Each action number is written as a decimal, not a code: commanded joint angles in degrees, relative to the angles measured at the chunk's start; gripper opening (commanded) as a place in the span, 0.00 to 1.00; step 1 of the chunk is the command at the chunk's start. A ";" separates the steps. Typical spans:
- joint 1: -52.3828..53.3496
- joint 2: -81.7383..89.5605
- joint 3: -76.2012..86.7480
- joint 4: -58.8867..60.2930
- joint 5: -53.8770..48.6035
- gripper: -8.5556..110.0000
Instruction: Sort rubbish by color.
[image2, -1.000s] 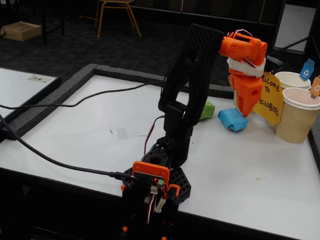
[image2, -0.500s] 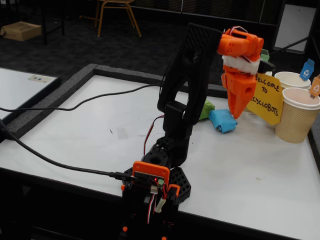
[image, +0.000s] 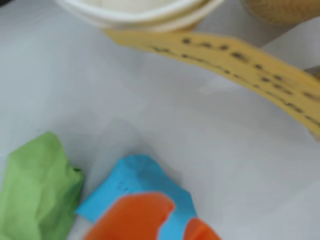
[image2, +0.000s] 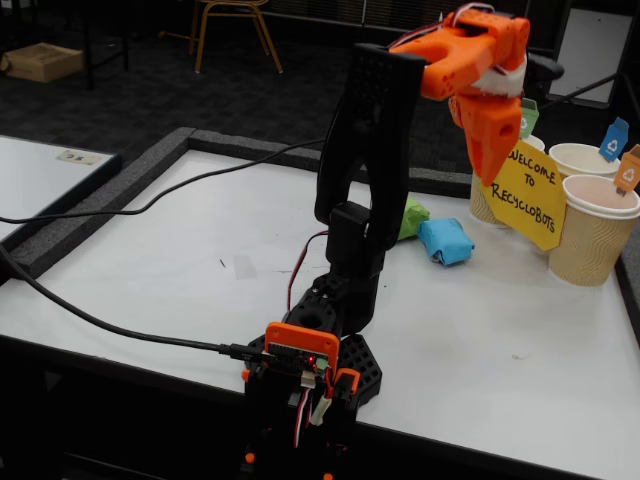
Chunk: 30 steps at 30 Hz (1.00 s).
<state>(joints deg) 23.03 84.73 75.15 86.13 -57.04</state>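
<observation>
While the claw (image2: 492, 172) hangs high with tips together, empty, the blue wad (image2: 445, 241) sits on the surface (image2: 200, 270) right of the green wad (image2: 413, 218); reaching step, so next: open, descend onto blue

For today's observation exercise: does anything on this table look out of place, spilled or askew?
Nothing is spilled or damaged. The green wad and blue wad lie loose on the table, touching, outside the cups. The yellow sign leans tilted against the cups. The gripper hangs empty above the wads.
</observation>
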 joint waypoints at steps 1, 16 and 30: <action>-2.37 14.94 0.97 -0.18 0.26 0.07; -6.86 17.84 19.86 -0.79 -18.11 0.07; -3.96 14.41 21.18 6.42 -39.64 0.10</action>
<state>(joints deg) 17.84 93.87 98.35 89.47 -89.74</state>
